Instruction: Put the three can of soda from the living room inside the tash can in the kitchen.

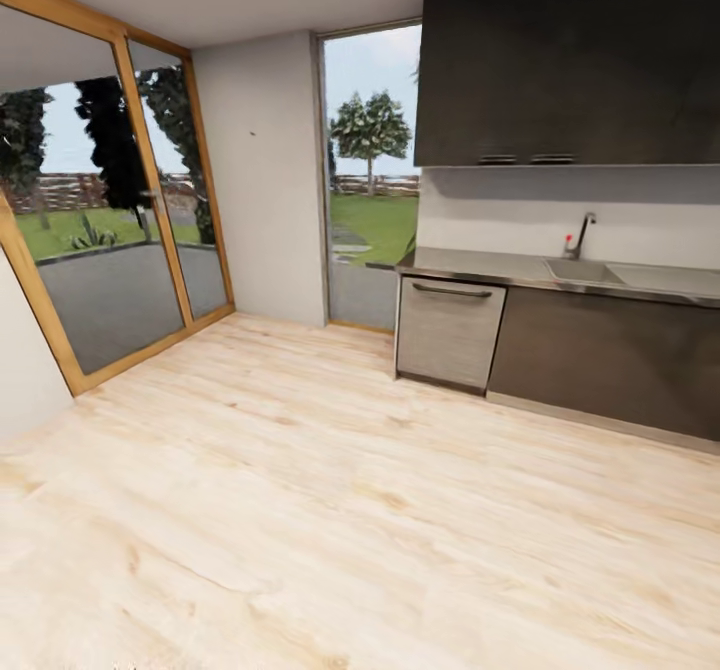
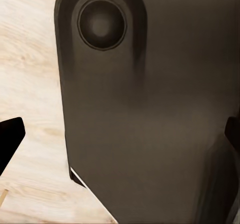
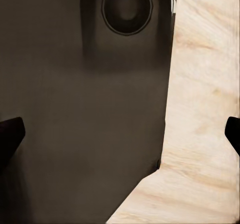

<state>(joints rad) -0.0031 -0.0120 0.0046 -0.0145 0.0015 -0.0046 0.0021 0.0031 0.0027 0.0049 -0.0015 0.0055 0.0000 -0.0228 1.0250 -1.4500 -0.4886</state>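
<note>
So we're in the kitchen [image 1: 560, 280] right now. Closest to us is just pale wood floor [image 1: 330, 510], a big bare stretch of it running from us up to the dishwasher [image 1: 448, 333], which we'll use as our anchor.

In the left wrist view our left gripper [image 2: 120, 139] has its two dark fingertips [image 2: 10, 136] poking in at opposite edges of the picture, so the jaws are spread wide with nothing between them. Past them sits a big dark rounded piece of our own body [image 2: 150, 114] with a round recessed disc near one end, and pale floor planks beside it. Same story in the right wrist view: the right gripper [image 3: 120, 134] has its fingertips [image 3: 11, 134] far apart at the edges, wide open and holding nothing, with the same kind of dark body panel [image 3: 85, 108] and floor next to it.

Further out, the steel dishwasher stands against the far wall, handle across its top. To the right of it run the dark brown lower cabinets [image 1: 610, 360], and the steel counter [image 1: 480, 268] goes across the top of both. The sink [image 1: 585, 270] is set into that counter right of the dishwasher, with the tap [image 1: 578, 235] standing behind it. The dark upper cabinets [image 1: 565, 60] hang on the wall above.

Left of the dishwasher there's a tall narrow window [image 1: 372, 180] showing grass and a tree, then a plain white wall section [image 1: 262, 180], then wood-framed glass doors [image 1: 110, 200] even further left looking out on a paved patch and dark trees
</note>
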